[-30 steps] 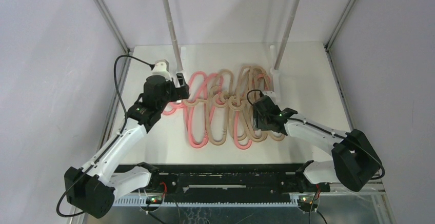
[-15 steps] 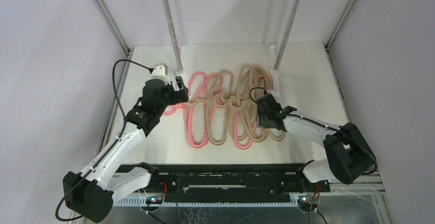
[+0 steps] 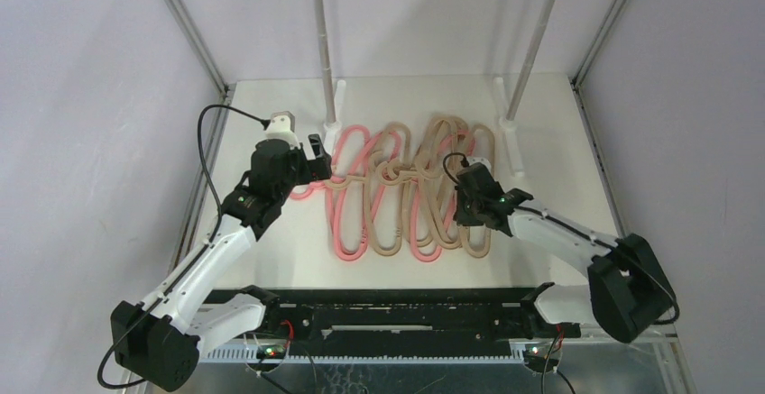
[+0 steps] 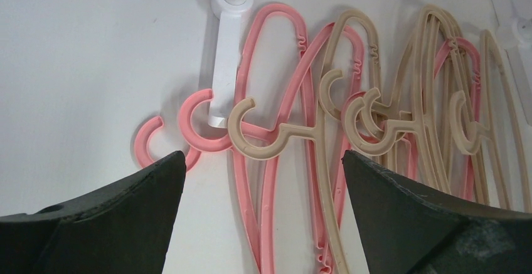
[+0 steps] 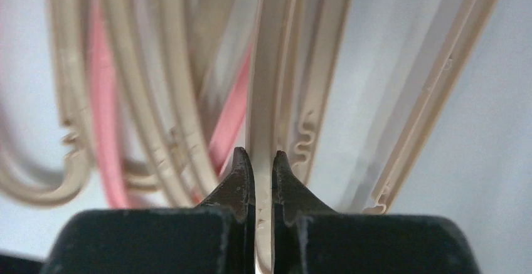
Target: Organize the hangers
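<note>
Closing since a second ago, the right gripper pinches the straight bar of one beige hanger toward the right of the tangled hangers on the table, left gripper wide open over their hooks; light, stiff, slick plastic, likely to snag.

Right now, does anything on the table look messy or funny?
Yes. The hangers lie in one tangled heap on the table between the grey poles, pink and beige ones overlapping, their hooks linked together. The right gripper pinches one beige hanger from the heap.
</note>
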Controlling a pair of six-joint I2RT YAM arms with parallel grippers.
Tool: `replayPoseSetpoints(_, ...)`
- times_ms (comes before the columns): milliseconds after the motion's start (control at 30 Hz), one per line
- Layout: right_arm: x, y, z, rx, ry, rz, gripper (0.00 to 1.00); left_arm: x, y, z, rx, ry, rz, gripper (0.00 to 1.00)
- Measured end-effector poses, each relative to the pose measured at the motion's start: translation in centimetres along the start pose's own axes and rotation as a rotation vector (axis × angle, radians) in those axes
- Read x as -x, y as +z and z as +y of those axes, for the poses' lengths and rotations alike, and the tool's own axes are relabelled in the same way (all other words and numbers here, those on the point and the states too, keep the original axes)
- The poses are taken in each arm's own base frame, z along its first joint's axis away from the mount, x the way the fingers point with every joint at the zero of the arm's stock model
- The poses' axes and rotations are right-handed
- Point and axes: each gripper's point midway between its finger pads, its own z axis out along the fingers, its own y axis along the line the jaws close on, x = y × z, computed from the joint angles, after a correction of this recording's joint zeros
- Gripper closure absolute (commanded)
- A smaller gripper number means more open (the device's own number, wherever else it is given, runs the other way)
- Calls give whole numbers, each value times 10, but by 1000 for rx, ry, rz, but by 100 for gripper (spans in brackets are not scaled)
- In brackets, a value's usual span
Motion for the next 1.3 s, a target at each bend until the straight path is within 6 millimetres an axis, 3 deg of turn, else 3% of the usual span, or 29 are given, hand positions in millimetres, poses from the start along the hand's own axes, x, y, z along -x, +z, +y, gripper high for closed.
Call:
replayPoseSetpoints(267,21,-54,46,262,-12,-46,100,0,0,0,1,-1,-1,1)
replayPoseSetpoints(533,71,-106,94,502,-21,-146,100,0,0,0,3,-7,-1,1)
replayPoseSetpoints(633,111,-126,116,602,-2,-207,100,0,0,0,2,-8,-1,0)
replayPoseSetpoints(800,212,-162,158,808,64,-371,100,0,0,-1,-2,-13,-1,1)
replayPoseSetpoints(867,252,-177,170,892,93,-439,100,0,-2,-3,-8,-14,-3,0)
replayPoseSetpoints(967,293,-195,180,990,125,-507,100,3,-5,-5,-14,-16,-13,0)
replayPoseSetpoints(1100,333,-211,190,1073,157,-562,100,10,-10,-4,-15,-21,-40,1)
replayPoseSetpoints(1300,368,-221,206,1154,206,-592,100,9,-12,-1,-4,-22,-48,1)
